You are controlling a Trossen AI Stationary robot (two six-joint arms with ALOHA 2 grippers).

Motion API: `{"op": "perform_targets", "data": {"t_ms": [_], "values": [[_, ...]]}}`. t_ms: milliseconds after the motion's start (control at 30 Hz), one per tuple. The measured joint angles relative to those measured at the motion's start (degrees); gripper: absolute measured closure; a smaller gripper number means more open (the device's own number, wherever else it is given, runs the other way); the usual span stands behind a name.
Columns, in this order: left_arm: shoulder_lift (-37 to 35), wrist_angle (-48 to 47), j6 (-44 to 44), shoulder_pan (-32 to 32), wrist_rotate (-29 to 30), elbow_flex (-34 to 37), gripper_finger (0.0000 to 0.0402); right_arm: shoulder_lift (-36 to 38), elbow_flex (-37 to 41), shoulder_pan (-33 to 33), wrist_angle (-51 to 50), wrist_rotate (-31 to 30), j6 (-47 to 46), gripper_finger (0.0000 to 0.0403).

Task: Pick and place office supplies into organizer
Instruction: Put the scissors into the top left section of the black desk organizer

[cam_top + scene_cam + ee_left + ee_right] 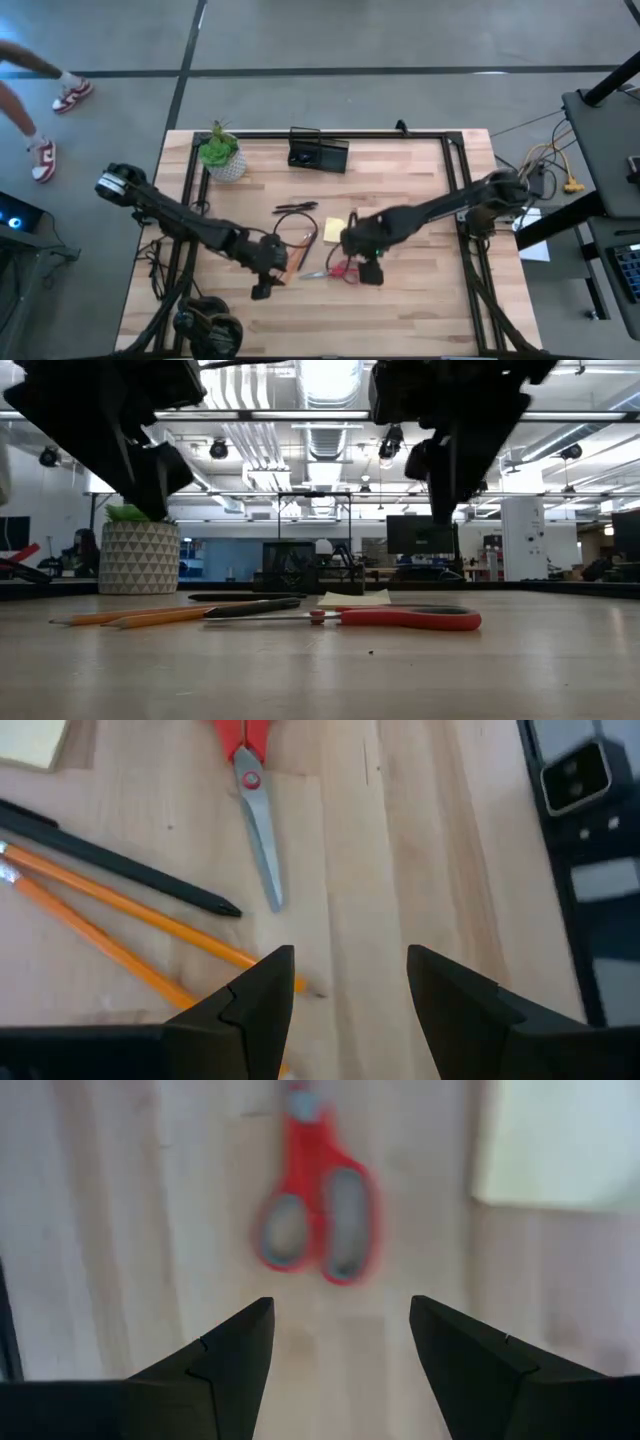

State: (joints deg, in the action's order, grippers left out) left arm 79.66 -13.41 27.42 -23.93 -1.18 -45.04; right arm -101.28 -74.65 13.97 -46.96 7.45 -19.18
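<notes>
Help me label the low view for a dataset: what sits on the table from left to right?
White plant pot → orange pencils → black pen → yellow sticky-note pad → red-handled scissors. The black organizer stands far back near the middle, overlapping the order.

Open-plan lab/office: exposed ceiling ducts (320,445), strip lights, monitors (420,535) behind wooden table (400,300).

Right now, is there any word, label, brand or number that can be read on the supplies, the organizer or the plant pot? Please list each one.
None can be read.
scissors: red handles, plain blade, no marking visible.
pencils and pen: no print visible.
sticky-note pad: blank.
organizer: too small to tell.
plant pot: triangle pattern only, no text.
</notes>
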Motion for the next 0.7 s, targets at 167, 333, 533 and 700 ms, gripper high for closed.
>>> {"op": "perform_targets", "data": {"t_ms": [167, 333, 533, 700], "values": [[-0.02, 1.99, 12.32, -4.91, 5.18, -0.02, 0.0222, -4.38, 0.02, 4.01, 4.44, -4.09, 1.73, 0.0173], [-0.04, 2.64, 21.49, -9.41, 11.36, -0.94, 0.0222, -7.42, 0.02, 5.79, 8.13, -8.63, 0.87, 0.0178], [-0.03, 2.47, 21.73, -12.55, 14.81, -1.1, 0.0222, -12.41, -0.04, 7.19, 10.29, -9.76, -2.96, 0.0186], [-0.04, 2.41, 21.55, -12.98, 14.87, -0.59, 0.0222, -14.08, -0.23, 6.88, 11.28, -10.95, -5.93, 0.0194]]}}
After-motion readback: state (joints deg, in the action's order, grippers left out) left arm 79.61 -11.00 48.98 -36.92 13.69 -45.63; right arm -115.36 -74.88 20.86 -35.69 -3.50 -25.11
